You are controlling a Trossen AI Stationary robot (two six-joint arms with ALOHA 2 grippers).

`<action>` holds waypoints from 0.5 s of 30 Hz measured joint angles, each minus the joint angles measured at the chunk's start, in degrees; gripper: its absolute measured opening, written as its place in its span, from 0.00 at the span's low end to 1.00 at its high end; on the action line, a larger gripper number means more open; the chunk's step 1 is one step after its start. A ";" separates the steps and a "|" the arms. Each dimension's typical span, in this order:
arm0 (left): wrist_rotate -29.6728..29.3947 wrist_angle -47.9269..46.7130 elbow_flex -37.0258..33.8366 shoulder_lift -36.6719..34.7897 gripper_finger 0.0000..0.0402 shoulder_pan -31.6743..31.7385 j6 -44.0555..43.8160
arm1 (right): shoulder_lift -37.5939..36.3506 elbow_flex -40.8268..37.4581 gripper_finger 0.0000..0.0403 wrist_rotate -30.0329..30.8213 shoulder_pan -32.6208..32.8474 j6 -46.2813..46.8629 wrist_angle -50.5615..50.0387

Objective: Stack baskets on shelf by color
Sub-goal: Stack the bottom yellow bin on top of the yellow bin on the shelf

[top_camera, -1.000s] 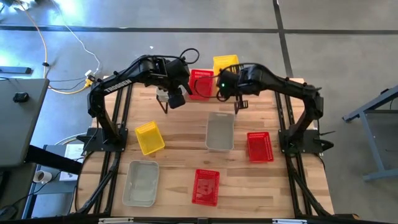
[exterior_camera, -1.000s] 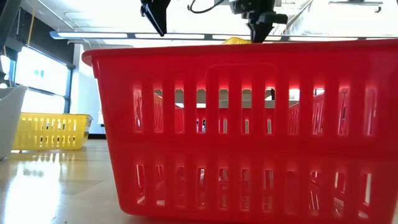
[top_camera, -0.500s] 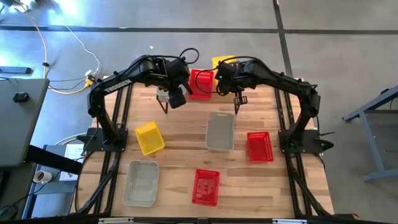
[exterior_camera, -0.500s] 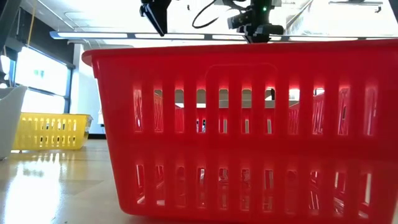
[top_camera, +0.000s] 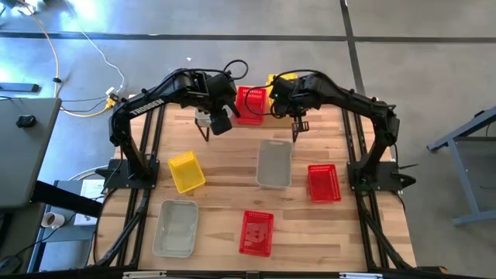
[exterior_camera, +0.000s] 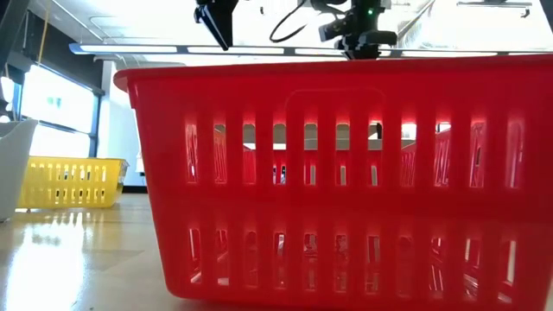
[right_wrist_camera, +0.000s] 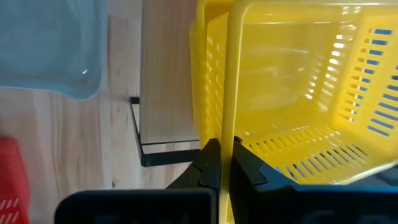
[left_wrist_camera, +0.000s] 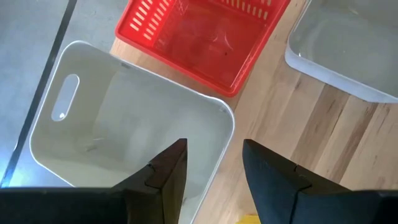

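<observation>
Near the bench's left edge lies a loose yellow basket (top_camera: pixel 186 171). A grey basket (top_camera: pixel 176 227) sits toward the front left corner. A red basket (top_camera: pixel 256 232) sits at the front edge, a second grey basket (top_camera: pixel 273 163) at mid-bench, and a second red basket (top_camera: pixel 324 183) toward the right edge.

At the far edge stands the shelf (right_wrist_camera: pixel 163 93). It carries a white basket (left_wrist_camera: pixel 124 130) at its left end, a third red basket (top_camera: pixel 251 104) at its centre and a yellow basket at its right end.

**Left pincer.** The left pincer (left_wrist_camera: pixel 212 169) hangs above the near rim of the white basket. Its jaws stand apart. It holds nothing.

**Right pincer.** The right pincer (right_wrist_camera: pixel 221 163) is clamped on the rim of a yellow basket (right_wrist_camera: pixel 292 81). This basket is tilted over the right end of the shelf.

**Hazards.**
- The grip is on one thin rim only. The basket hangs off-centre and could swing or slip out.
- The basket is tilted. A release in this attitude could let it settle askew, overhang the shelf edge, or fall behind the bench.
- The two arms are close together over the shelf. A sideways move could knock the third red basket or the left arm.
</observation>
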 joint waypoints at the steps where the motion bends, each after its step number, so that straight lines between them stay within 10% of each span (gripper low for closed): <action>1: 0.01 0.00 0.00 0.00 0.36 0.00 0.00 | 0.00 0.00 0.00 -0.33 -0.05 0.08 0.06; 15: -0.02 -0.02 0.00 0.00 0.36 0.00 0.09 | 0.00 0.00 0.03 1.64 -0.32 1.94 0.40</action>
